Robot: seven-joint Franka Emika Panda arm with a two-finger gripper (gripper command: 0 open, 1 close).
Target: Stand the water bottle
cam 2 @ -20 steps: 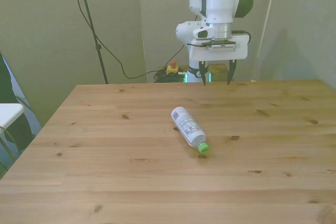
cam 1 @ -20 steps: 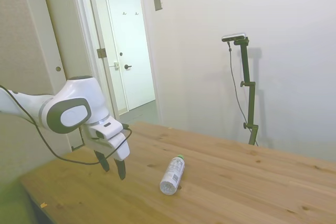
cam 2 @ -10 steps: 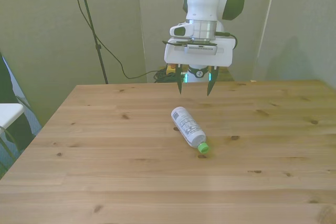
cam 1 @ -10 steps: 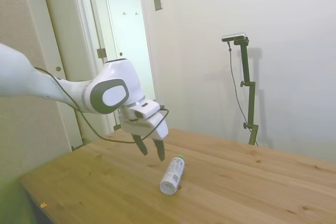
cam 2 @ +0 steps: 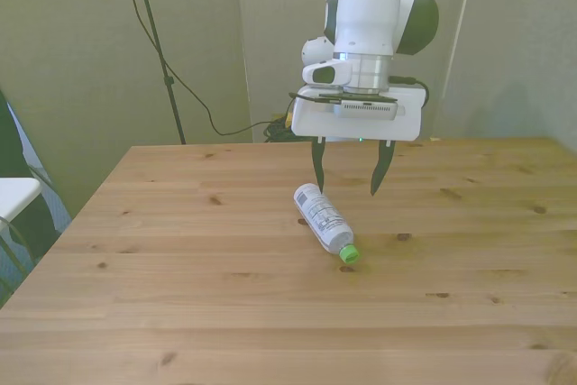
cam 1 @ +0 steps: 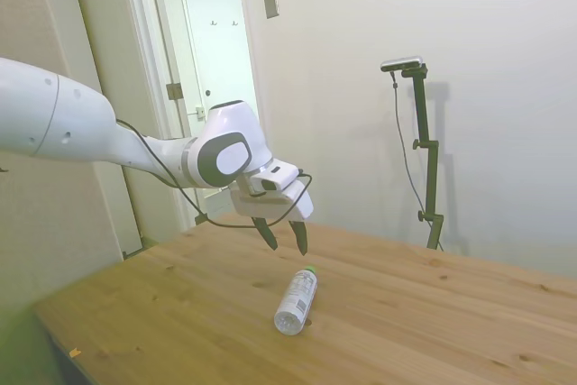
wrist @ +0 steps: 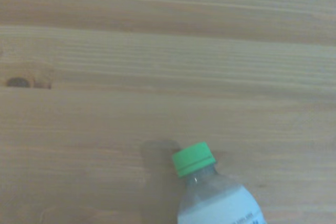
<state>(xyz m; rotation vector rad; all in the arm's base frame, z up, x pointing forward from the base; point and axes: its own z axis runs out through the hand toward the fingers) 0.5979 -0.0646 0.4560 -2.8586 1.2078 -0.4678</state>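
Side view: the water bottle (cam 1: pixel 297 299) lies flat on the counter (cam 1: pixel 433 331), and the jaws (cam 1: pixel 284 239) hang released above its cap end. Front view: the bottle lies diagonally, so the jaws should turn to straddle its body squarely before descending. Wrist view: the green cap (wrist: pixel 193 158) shows, label beyond; grip mid-label.

You have the bottle (cam 2: pixel 323 218) lying on its side on the table (cam 2: pixel 180 259), near the middle and well away from every edge. It is small, clear plastic, with a white label in dark print. Its green cap (cam 2: pixel 347 253) points toward the near edge, slanting to the front view's right.
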